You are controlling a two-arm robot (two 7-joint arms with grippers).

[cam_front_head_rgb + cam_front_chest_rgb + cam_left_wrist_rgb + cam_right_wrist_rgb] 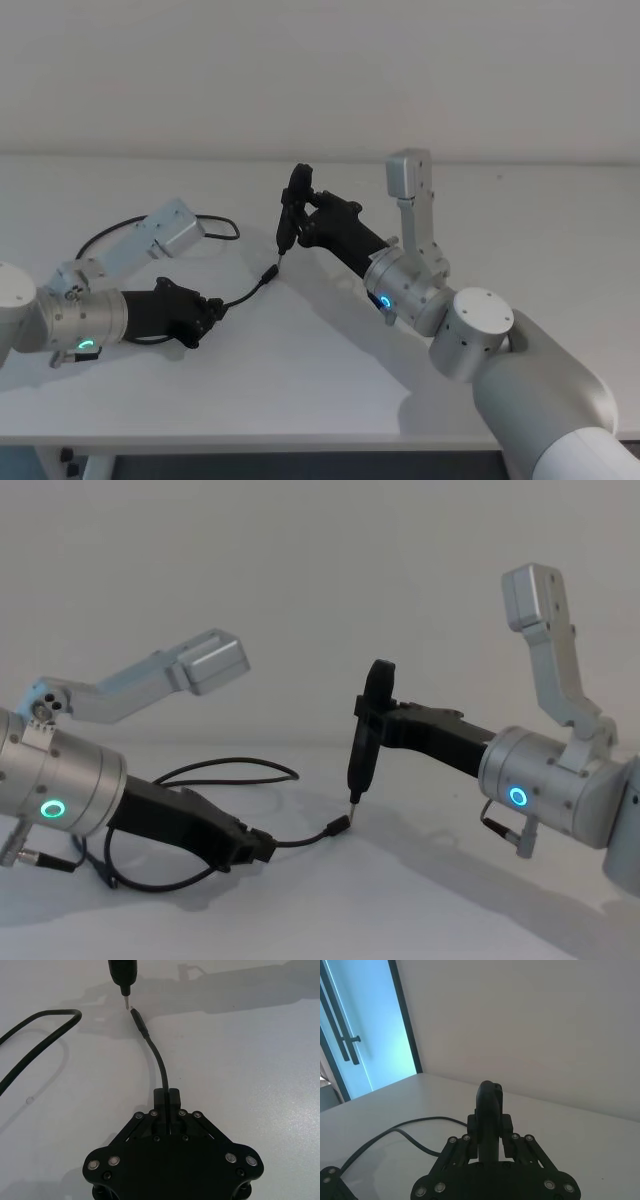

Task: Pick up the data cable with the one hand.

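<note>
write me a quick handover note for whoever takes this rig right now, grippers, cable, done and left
Left gripper: low at the table, shut on the data cable a little behind its plug.
Right gripper: raised over the table's middle, shut on a pen-like tool held upright, tip just above the plug.
Cable: the rest lies in loose loops on the white table by the left arm.
Done: cable gripped.
Left: push its plug onto the tool's tip.
</note>
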